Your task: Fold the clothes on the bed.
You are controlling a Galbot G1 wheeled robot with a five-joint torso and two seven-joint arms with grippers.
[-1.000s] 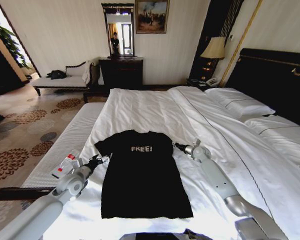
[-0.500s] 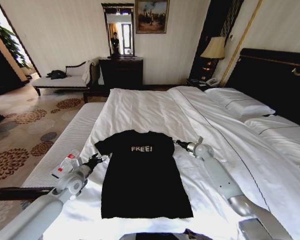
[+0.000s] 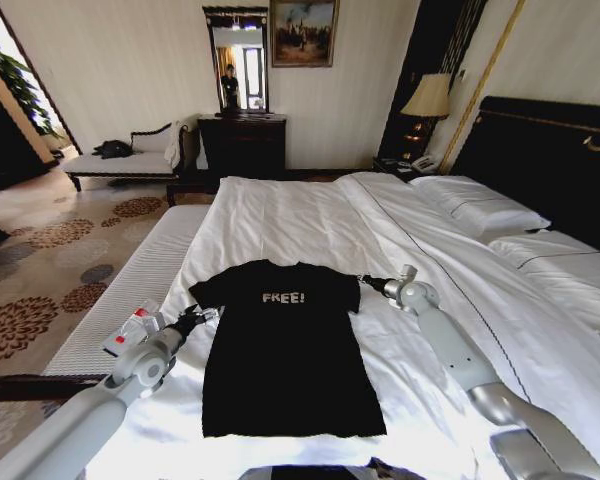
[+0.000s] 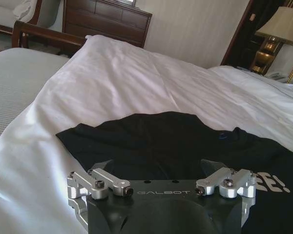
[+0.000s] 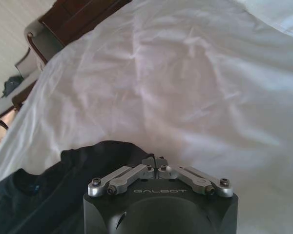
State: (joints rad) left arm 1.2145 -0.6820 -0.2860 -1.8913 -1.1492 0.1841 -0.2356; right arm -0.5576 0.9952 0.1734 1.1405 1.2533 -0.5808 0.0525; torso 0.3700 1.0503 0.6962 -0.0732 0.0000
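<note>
The clothes (image 3: 285, 350), a black top with white "FREE!" lettering, lie flat and face up on the white duvet of the bed (image 3: 310, 215). My left gripper (image 3: 204, 316) is open beside the top's left sleeve. In the left wrist view that gripper (image 4: 162, 178) has its jaws spread wide, with the black sleeve (image 4: 136, 141) just ahead. My right gripper (image 3: 365, 283) is at the tip of the right sleeve. Seen from the right wrist, this gripper (image 5: 156, 162) is pinched together at the edge of the black fabric (image 5: 88, 165).
A grey padded bench (image 3: 130, 285) runs along the bed's left side with a red and white object (image 3: 130, 330) on it. Pillows (image 3: 485, 210) and the dark headboard (image 3: 550, 150) are at the right. A lamp (image 3: 428, 98), dresser (image 3: 242, 142) and chaise (image 3: 130, 160) stand behind.
My right gripper has moved to the right, and the top's right sleeve is drawn out with it. The left arm has stayed in place.
</note>
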